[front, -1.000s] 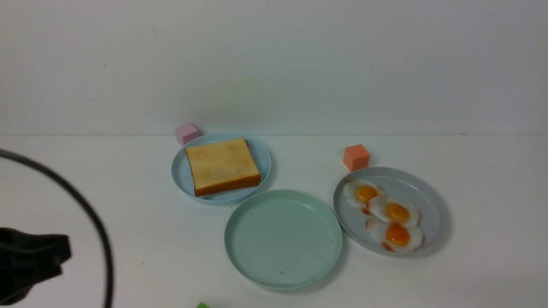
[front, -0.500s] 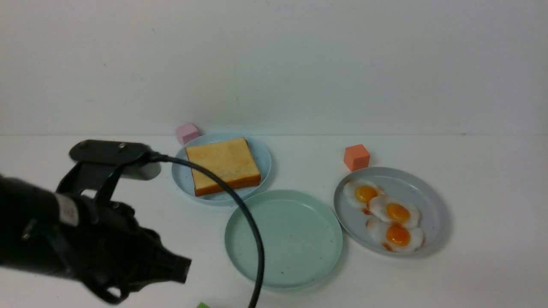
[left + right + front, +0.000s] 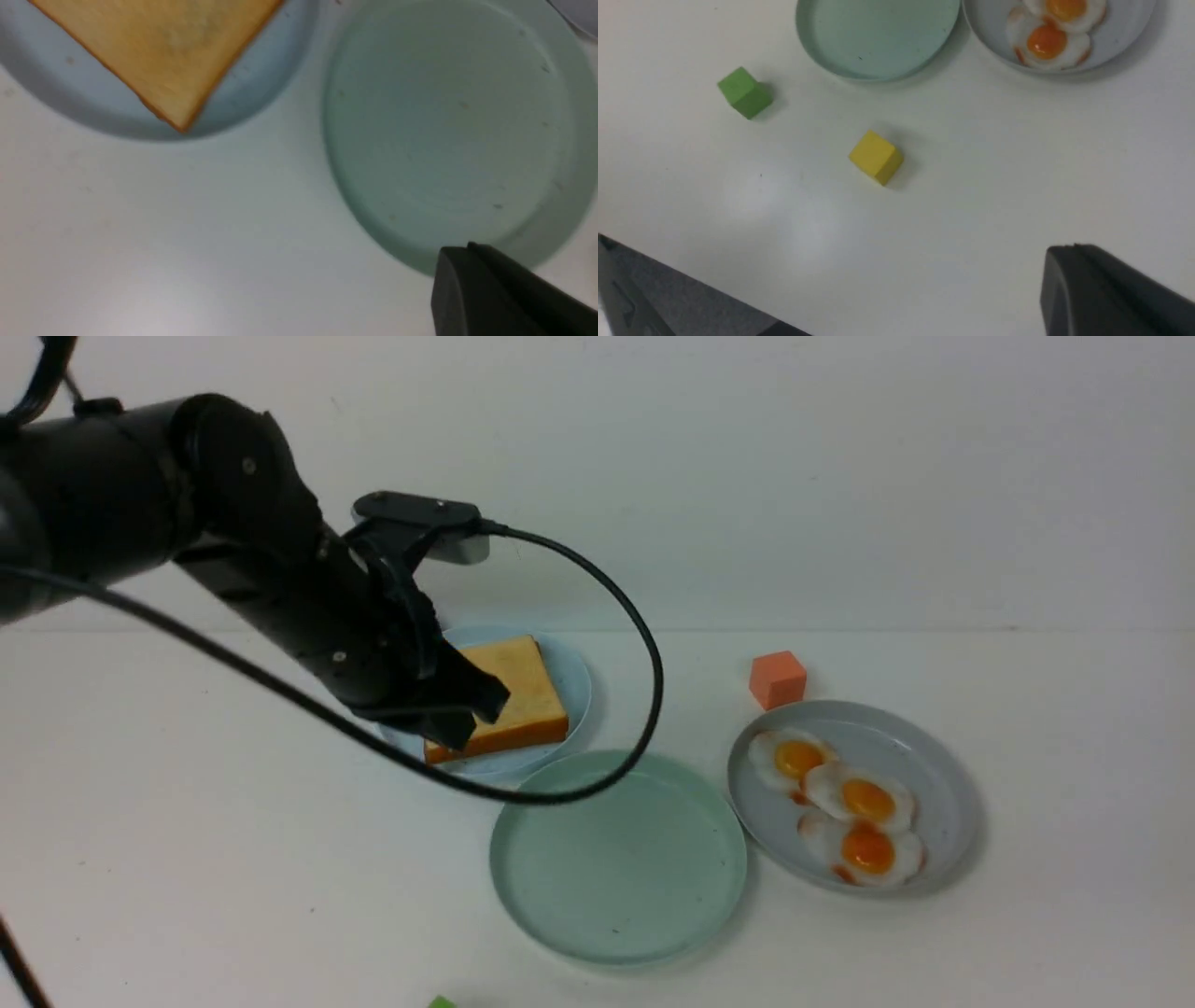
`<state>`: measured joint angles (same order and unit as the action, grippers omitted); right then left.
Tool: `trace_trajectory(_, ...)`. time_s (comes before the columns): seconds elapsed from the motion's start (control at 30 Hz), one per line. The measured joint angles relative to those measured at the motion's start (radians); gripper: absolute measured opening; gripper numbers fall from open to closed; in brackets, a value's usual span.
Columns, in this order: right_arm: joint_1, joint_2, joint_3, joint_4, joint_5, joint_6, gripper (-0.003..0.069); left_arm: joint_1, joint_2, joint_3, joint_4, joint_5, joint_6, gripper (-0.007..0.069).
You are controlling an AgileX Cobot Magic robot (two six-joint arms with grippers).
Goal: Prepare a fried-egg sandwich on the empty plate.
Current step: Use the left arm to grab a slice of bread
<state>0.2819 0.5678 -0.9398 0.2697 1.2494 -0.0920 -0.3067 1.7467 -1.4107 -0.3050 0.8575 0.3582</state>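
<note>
- left gripper [image 3: 470,707]: jaws pressed together, nothing in them; in its wrist view it is one dark wedge [image 3: 460,261]
- toast [image 3: 523,695]: on the light blue plate [image 3: 571,677], just beyond and right of the left gripper's tips; tips overlap its near-left corner in the front view, but the wrist view shows clear table between, so I judge no contact
- I can't tell if that thick slab is one slice or two stacked
- mint plate [image 3: 616,859]: bare, below and to the right of the left gripper, nearer me than the toast
- fried eggs [image 3: 859,798]: three overlapping on the grey-blue plate [image 3: 938,770], well off to the left gripper's right; orange cube [image 3: 776,679] just behind that plate
- right gripper [image 3: 1064,256]: out of the front view; jaws closed and empty; both plates well ahead of it, green cube [image 3: 745,92] and yellow cube [image 3: 876,156] in between
- handling, my guess: toast is light, stiffish, matte, not slippery; I'd open wide and pinch across the thickness at a crust edge or the near corner
- eggs look thin, glossy, probably floppy; I'd take the outermost by the white's rim, else its neighbour may drag along
</note>
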Motion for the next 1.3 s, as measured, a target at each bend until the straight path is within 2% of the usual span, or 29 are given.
trace_trajectory(0.17, 0.060, 0.007, -0.055, 0.027, 0.015, -0.019, 0.0003, 0.012, 0.126, -0.143, -0.002, 0.003, 0.133, -0.0012)
trace_trajectory(0.27, 0.064, 0.007, -0.057, 0.027, 0.017, -0.019, 0.0005, 0.011, 0.194, -0.200, -0.004, 0.000, 0.192, 0.0020)
trace_trajectory(0.43, 0.067, 0.007, -0.057, 0.029, 0.018, -0.019, 0.0006, 0.011, 0.276, -0.253, 0.040, -0.028, 0.301, 0.0164)
trace_trajectory(0.47, 0.067, 0.007, -0.057, 0.030, 0.019, -0.019, 0.0008, 0.011, 0.299, -0.256, 0.053, -0.048, 0.342, 0.0241)
trace_trajectory(0.57, 0.067, 0.007, -0.057, 0.031, 0.019, -0.019, 0.0010, 0.011, 0.338, -0.261, 0.071, -0.097, 0.399, 0.0353)
trace_trajectory(0.63, 0.067, 0.007, -0.057, 0.031, 0.018, -0.019, 0.0011, 0.011, 0.362, -0.261, 0.075, -0.122, 0.426, 0.0401)
trace_trajectory(0.73, 0.067, 0.007, -0.057, 0.031, 0.016, -0.019, 0.0014, 0.011, 0.396, -0.261, 0.078, -0.149, 0.455, 0.0426)
trace_trajectory(0.97, 0.067, 0.007, -0.057, 0.032, 0.012, -0.018, 0.0019, 0.010, 0.429, -0.265, 0.116, -0.191, 0.469, 0.0415)
trace_trajectory(1.03, 0.067, 0.007, -0.057, 0.032, 0.012, -0.018, 0.0022, 0.009, 0.441, -0.269, 0.149, -0.205, 0.469, 0.0364)
trace_trajectory(1.07, 0.067, 0.007, -0.057, 0.032, 0.012, -0.018, 0.0022, 0.009, 0.441, -0.269, 0.149, -0.206, 0.468, 0.0364)
trace_trajectory(1.13, 0.067, 0.009, -0.057, 0.032, 0.012, -0.017, 0.0022, 0.008, 0.443, -0.273, 0.173, -0.208, 0.457, 0.0244)
trace_trajectory(1.17, 0.067, 0.009, -0.057, 0.032, 0.012, -0.017, 0.0022, 0.008, 0.443, -0.273, 0.173, -0.208, 0.456, 0.0244)
trace_trajectory(1.23, 0.067, 0.009, -0.057, 0.032, 0.012, -0.016, 0.0025, 0.007, 0.441, -0.273, 0.177, -0.204, 0.455, 0.0116)
trace_trajectory(1.3, 0.067, 0.009, -0.057, 0.032, 0.012, -0.015, 0.0028, 0.005, 0.435, -0.273, 0.179, -0.199, 0.455, 0.0048)
